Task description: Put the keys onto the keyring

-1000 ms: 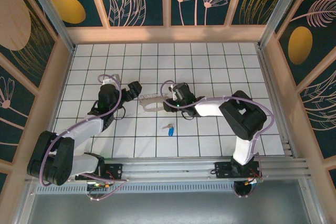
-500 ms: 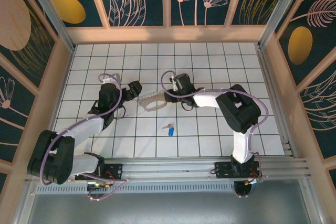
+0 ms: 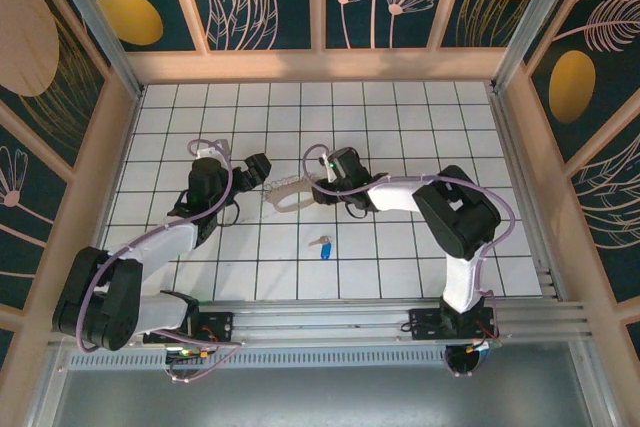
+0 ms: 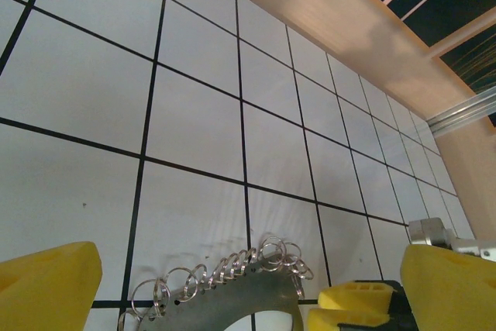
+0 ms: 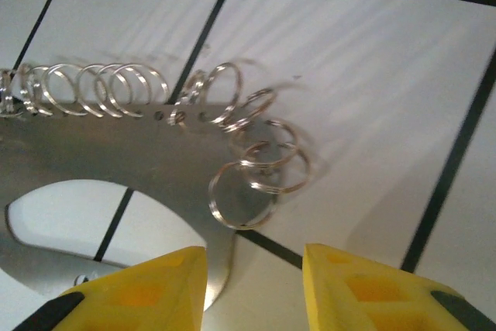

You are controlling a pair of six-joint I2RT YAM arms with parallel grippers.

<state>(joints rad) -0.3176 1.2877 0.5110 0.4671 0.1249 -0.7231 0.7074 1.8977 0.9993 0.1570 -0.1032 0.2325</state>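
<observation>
The keyring (image 3: 288,197) is a flat pale metal oval with several small wire rings (image 4: 232,269) along its edge, lying mid-table. My left gripper (image 3: 266,179) is open at its left end; in the left wrist view its yellow fingers (image 4: 46,288) stand wide on both sides of the plate (image 4: 232,304). My right gripper (image 3: 318,190) is open at the ring's right end, and in the right wrist view its fingertips (image 5: 139,292) flank the plate's tip (image 5: 221,257). The blue-headed key (image 3: 322,245) lies alone on the tiles nearer the arms.
White tiled floor (image 3: 400,117) with wooden walls (image 3: 320,65) on three sides. A metal rail (image 3: 330,312) runs along the near edge by the arm bases. The right gripper's yellow finger (image 4: 356,304) shows in the left wrist view beside the plate.
My right gripper shifted a little at the keyring's right end. The keyring shifted slightly. The left arm and the key stayed put.
</observation>
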